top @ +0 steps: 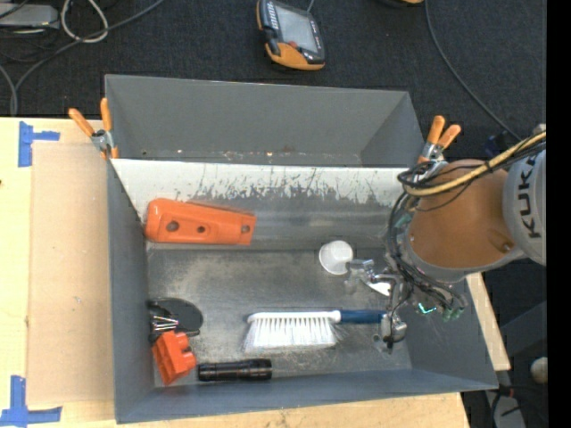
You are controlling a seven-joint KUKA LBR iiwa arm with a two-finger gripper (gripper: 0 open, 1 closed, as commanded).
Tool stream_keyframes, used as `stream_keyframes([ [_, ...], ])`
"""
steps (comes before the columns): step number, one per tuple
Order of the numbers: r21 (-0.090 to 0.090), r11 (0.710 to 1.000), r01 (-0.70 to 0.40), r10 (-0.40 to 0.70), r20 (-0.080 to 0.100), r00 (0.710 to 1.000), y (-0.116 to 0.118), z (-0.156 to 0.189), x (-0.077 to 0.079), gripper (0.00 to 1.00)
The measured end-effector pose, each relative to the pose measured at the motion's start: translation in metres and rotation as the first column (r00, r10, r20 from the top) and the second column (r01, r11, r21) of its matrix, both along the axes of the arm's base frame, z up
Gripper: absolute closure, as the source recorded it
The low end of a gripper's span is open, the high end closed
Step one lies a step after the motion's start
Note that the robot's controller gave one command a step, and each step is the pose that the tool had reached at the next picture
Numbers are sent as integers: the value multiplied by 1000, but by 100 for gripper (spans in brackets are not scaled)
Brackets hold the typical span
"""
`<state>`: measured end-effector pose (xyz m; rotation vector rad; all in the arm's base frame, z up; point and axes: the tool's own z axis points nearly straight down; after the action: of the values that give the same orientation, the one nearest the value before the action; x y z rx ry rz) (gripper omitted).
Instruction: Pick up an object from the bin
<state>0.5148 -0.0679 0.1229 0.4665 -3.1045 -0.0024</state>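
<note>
The gripper (380, 305) hangs low at the right end of the grey metal bin (259, 123), close to the right wall with little room between them. Its fingers (391, 330) stand apart, one on the far side and one on the near side of the blue handle's tip of a hand brush (294, 329), not closed on it. The brush has white bristles and lies flat along the front of the floor, roughly parallel to the front wall. A narrow strip of bare metal separates it from that wall.

A small white round cap (336, 257) sits just beside the gripper's far finger, near the foot of the back slope. An orange block (200, 223) with two dark holes leans along the left part of that slope, well apart from the gripper.

In the front left corner lie three things close together. They are a flat black oval piece (181, 311), a small orange plastic piece (174, 356) near the left wall, and a black cylinder (235, 372) close along the front wall.

The widest open floor is the middle stretch between the orange block and the brush.

On the arm (459, 226), the grey casing at the right bears the letters "KUK".
</note>
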Motion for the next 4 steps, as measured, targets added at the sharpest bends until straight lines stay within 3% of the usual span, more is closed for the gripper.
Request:
stream_keyframes([
  [4,0,1000,-1,1,0,1000,0,0,0,0],
])
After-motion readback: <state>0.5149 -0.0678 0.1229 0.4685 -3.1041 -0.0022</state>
